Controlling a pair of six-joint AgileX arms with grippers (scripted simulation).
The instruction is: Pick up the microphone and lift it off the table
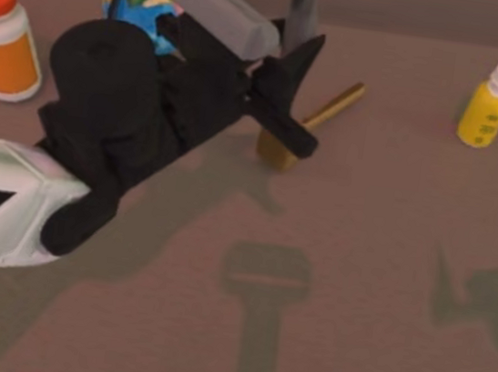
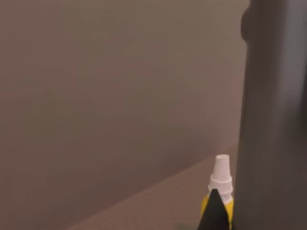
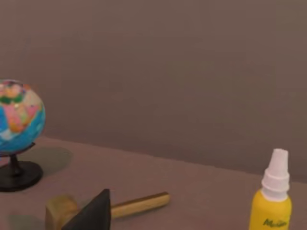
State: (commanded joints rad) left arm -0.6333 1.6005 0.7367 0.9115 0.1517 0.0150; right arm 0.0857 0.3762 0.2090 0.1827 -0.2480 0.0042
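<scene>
Globe, gold hammer and yellow dropper bottle on the table.

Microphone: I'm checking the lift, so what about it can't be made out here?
- Head: cut off by the top view's upper edge; only the microphone handle shows.
- Lower end, and any gap above the table: hidden by the left gripper in the top view.
- Both ends: cut off in the left wrist view.
- Right wrist view: it is absent.
</scene>
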